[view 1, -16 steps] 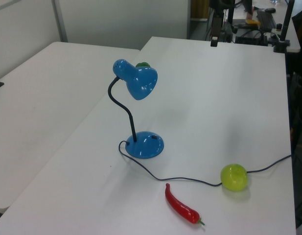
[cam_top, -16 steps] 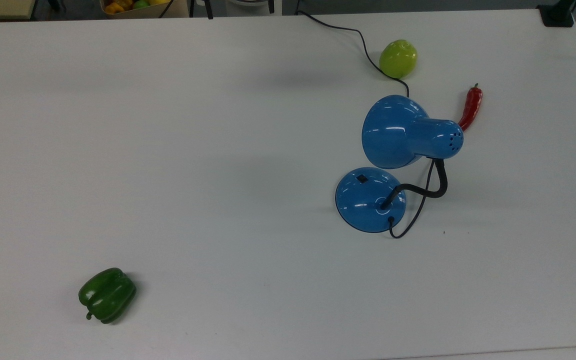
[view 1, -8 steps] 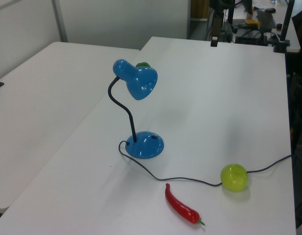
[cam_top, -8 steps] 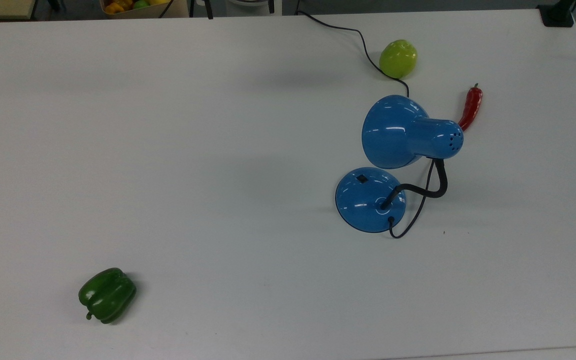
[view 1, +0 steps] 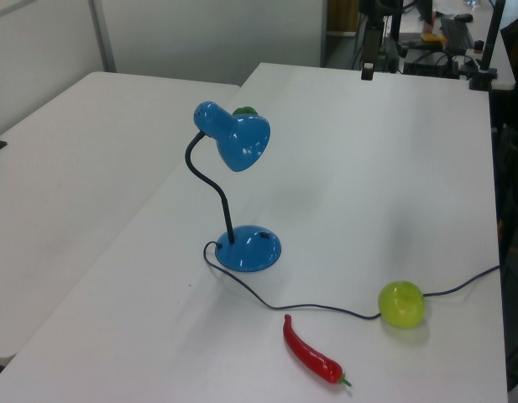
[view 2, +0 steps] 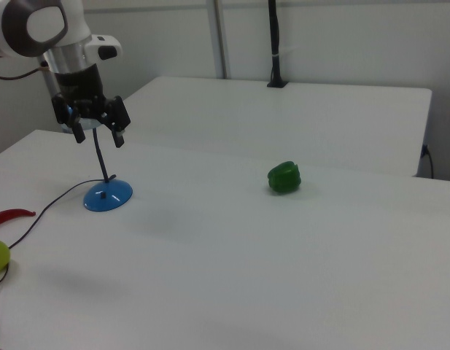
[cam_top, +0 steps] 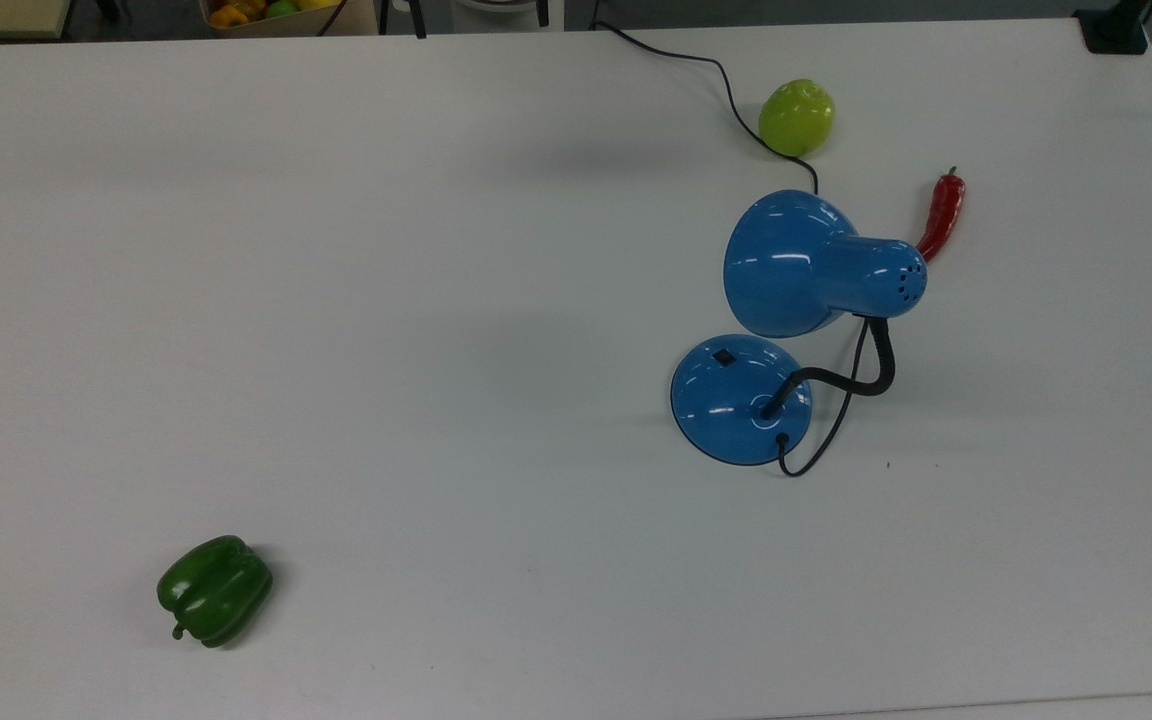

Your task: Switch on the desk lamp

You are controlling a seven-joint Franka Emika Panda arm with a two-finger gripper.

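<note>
Task is looking barely begun. The desk lamp (cam_top: 796, 330) is showing no glow at the shade in any of the 3 views, so I am judging it off. Its small black switch (cam_top: 724, 357) is sitting untouched on the domed base (view 1: 250, 248), on the side toward the top view's upper left. Everything is remaining to do: descent to the base and a press on the switch.

The hand (view 2: 98, 126) is hanging high in the right view, in front of the lamp's upper part from that camera, with both fingers spread well apart and nothing between them. It is well above the desk (cam_top: 436, 350).

Lamp is standing on the top view's right half, between a lime-green fruit (cam_top: 796, 117) and the desk's near edge; a red chili (cam_top: 941, 215) is lying just beside the shade. The black cord (view 1: 309, 306) is trailing from the base past the fruit.

Orientation: shade's long axis is running roughly along the top view's horizontal, mouth toward the top view's left and angled down. The gooseneck is rising from the base and curving over.

A green bell pepper (cam_top: 214, 589) is lying well apart at the top view's lower left.
</note>
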